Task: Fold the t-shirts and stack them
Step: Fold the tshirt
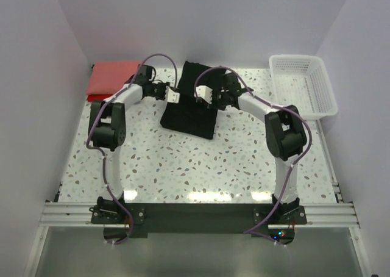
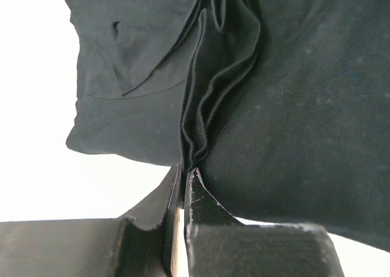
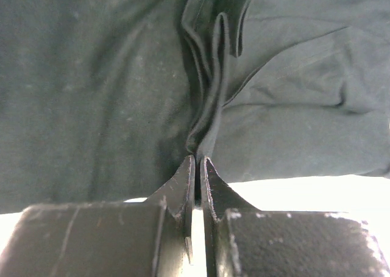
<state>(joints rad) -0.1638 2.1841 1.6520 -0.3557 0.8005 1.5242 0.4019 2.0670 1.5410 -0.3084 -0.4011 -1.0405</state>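
The black t-shirt (image 1: 190,115) lies in the far middle of the table, part folded into a tall strip. My left gripper (image 1: 175,96) is shut on its left edge; the left wrist view shows a bunched pleat of black cloth (image 2: 204,106) pinched at the fingertips (image 2: 186,170). My right gripper (image 1: 200,96) is shut on the same shirt just to the right; the right wrist view shows a fold of cloth (image 3: 210,106) pinched between its tips (image 3: 198,159). A folded coral-red t-shirt stack (image 1: 111,79) with a thin bright red edge lies at the far left.
A white plastic lattice basket (image 1: 304,85) stands at the far right corner. The speckled table (image 1: 201,167) runs to the near rail where both arm bases sit. Walls close in on both sides.
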